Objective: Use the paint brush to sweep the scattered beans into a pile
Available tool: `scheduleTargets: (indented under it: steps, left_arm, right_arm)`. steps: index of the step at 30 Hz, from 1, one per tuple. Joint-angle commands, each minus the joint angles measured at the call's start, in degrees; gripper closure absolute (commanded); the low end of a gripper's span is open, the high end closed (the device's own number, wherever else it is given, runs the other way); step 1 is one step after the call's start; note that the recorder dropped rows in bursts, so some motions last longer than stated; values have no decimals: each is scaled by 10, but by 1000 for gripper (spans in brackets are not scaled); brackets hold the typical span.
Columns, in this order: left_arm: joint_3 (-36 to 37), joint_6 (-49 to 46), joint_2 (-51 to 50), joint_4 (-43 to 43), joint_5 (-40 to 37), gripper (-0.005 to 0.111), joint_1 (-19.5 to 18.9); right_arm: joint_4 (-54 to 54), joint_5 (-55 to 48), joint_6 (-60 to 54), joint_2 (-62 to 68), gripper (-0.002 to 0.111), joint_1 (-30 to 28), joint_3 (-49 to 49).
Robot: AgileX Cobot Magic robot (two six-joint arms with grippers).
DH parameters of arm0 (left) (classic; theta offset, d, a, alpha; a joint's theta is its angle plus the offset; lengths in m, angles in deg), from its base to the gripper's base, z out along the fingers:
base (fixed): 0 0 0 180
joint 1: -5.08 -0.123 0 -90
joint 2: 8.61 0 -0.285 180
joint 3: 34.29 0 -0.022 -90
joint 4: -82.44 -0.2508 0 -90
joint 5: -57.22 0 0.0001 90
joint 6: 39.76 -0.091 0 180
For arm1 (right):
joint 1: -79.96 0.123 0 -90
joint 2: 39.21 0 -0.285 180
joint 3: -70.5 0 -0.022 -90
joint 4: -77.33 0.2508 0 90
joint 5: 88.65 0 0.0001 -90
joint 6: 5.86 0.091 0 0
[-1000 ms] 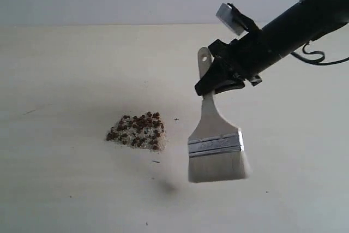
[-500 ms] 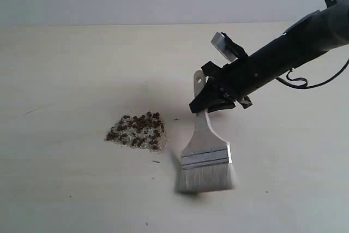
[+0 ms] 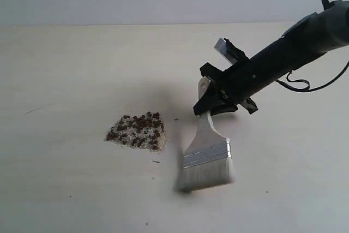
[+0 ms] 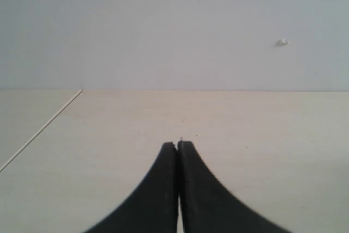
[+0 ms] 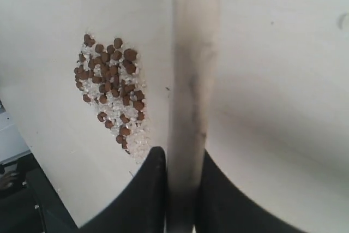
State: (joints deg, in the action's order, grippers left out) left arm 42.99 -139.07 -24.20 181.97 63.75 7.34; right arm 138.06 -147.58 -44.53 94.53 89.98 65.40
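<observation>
Since a second ago the paint brush (image 3: 207, 154) has dropped and slid toward the left of the frame. Its bristles now rest on the tabletop (image 3: 71, 80) at lower centre. The beans (image 3: 137, 130) sit in one compact heap, mixed with whitish crumbs (image 5: 140, 141). The heap is left of the bristles and slightly higher in the frame, near them but not touching. The right tool (image 3: 207, 102) reaches in from the upper right and pinches the upper part of the pale handle between narrowly parted jaws, with the handle's rounded end showing above them. The left tool (image 4: 178, 151) has its jaws pressed together tip to tip over the tabletop.
</observation>
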Motion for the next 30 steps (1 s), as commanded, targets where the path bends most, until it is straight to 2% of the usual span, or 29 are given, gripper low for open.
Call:
scheduleTargets:
  steps: [1, 10, 14, 17, 19, 20, 21, 22, 23, 25, 30]
  left_arm:
    - [-1, 3, 3, 4, -1, 107, 2]
    - [-1, 3, 3, 4, -1, 107, 2]
    - [-1, 3, 3, 4, -1, 107, 2]
    - [-1, 3, 3, 4, -1, 107, 2]
    - [-1, 3, 3, 4, -1, 107, 2]
    - [-1, 3, 3, 4, -1, 107, 2]
    - [-1, 3, 3, 4, -1, 107, 2]
    - [-1, 3, 3, 4, -1, 107, 2]
    - [-1, 3, 3, 4, -1, 107, 2]
    - [-1, 3, 3, 4, -1, 107, 2]
    - [-1, 3, 3, 4, -1, 107, 2]
  right_arm:
    - [-43, 47, -19, -4, 91, -2, 3]
    - [-43, 63, -17, -33, 71, -2, 3]
    - [-49, 75, -3, -56, 70, -2, 3]
    - [-93, 93, 38, -85, 71, -2, 3]
    - [-160, 105, 79, -114, 76, -2, 3]
    - [-205, 113, 102, -131, 84, 0, 3]
    - [-287, 129, 162, -166, 103, 1, -5]
    - [-327, 149, 194, -191, 108, 4, -16]
    - [-387, 196, 239, -240, 108, 6, -44]
    - [-413, 280, 286, -335, 108, 6, -106]
    - [-386, 467, 289, -600, 108, 6, -343]
